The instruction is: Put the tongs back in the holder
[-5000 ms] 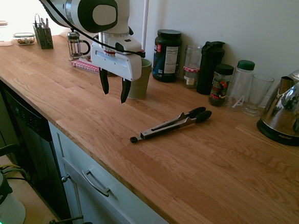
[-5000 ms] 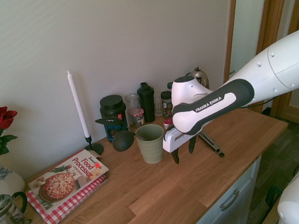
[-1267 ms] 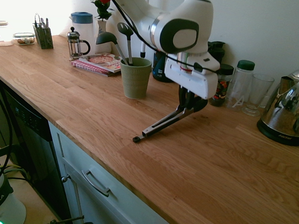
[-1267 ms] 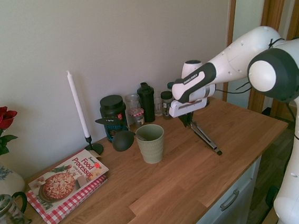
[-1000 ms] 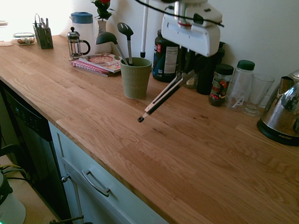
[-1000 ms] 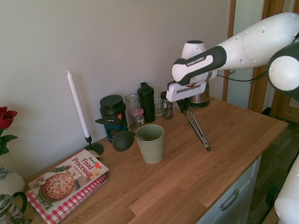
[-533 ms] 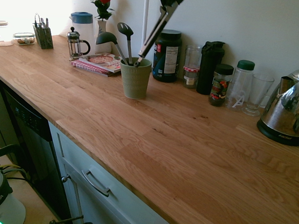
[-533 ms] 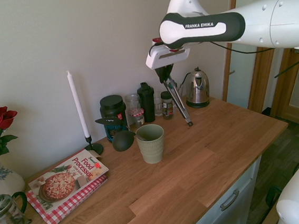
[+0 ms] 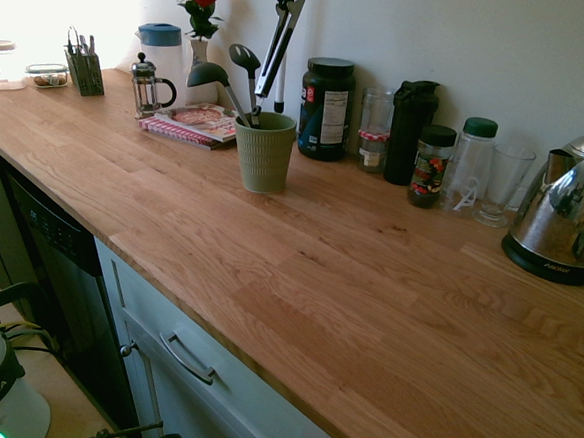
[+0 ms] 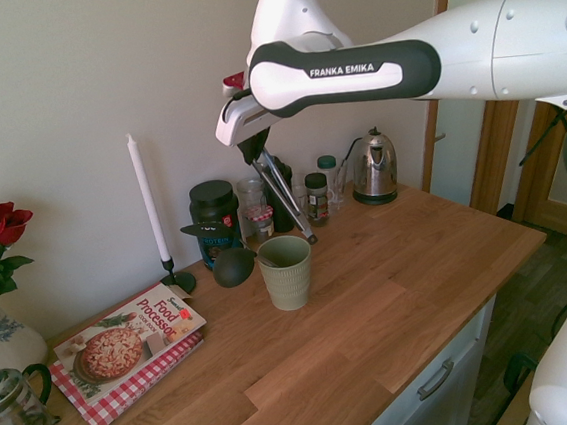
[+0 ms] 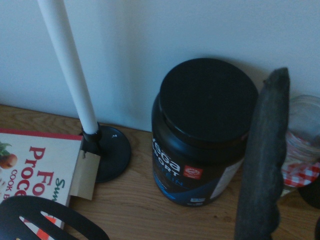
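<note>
Landmark: ribbed green utensil cup [image 10: 288, 276]. Gripper [image 10: 254, 143] clenched on tongs [image 10: 284, 194], raised above cup's rim level, slanting, end knob down, near cup but outside it in second exterior view. Ladle [image 9: 210, 76] and slotted spoon [image 9: 245, 59] leaning in cup. Black protein tub [image 9: 327, 109] behind cup. Food processor cookbook [image 10: 133, 349] beside cup, white candle [image 10: 148, 198] between cookbook and tub, near cup. Steel kettle [image 10: 374, 169] well apart from cup.

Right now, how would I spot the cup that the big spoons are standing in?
Look along the wooden counter for the fat black tub by the wall. Beside it, farther from the wall, stands the cup. It's pale green with ribbed sides, while the tub is black and smooth.
</note>
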Tool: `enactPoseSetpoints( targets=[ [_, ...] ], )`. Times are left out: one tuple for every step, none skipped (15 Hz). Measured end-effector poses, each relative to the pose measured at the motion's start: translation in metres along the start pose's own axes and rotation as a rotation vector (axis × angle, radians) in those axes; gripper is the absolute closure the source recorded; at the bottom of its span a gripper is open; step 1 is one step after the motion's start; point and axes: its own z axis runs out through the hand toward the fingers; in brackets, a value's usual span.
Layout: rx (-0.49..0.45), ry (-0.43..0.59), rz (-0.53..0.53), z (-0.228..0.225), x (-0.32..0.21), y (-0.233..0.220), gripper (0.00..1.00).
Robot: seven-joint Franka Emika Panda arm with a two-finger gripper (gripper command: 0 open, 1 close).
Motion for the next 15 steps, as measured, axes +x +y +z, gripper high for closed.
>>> enactPoseSetpoints(
  targets=[
    [0.007,0.002,0.001,0.003,-0.001,-0.003,1.0],
    [0.016,0.007,0.003,0.003,-0.002,-0.006,1.0],
    [0.02,0.01,0.006,0.004,-0.002,-0.007,1.0],
    [0.025,0.014,0.01,0.006,0.0,-0.008,1.0],
    [0.028,0.015,0.017,0.013,0.002,-0.008,1.0],
    [0.028,0.014,0.026,0.023,0.006,-0.008,1.0],
    [0.026,0.011,0.035,0.034,0.01,-0.008,1.0],
    [0.022,0.007,0.042,0.045,0.016,-0.008,1.0],
    [0.019,0.004,0.049,0.056,0.022,-0.008,1.0],
    [0.015,0.001,0.055,0.065,0.028,-0.008,1.0],
    [0.011,-0.004,0.058,0.076,0.031,-0.008,1.0],
    [0.005,-0.012,0.058,0.086,0.03,-0.008,1.0],
    [0.003,-0.017,0.057,0.094,0.028,-0.008,1.0],
    [0.0,-0.022,0.056,0.101,0.023,-0.006,1.0],
    [-0.003,-0.025,0.056,0.106,0.019,-0.004,1.0]
  ],
)
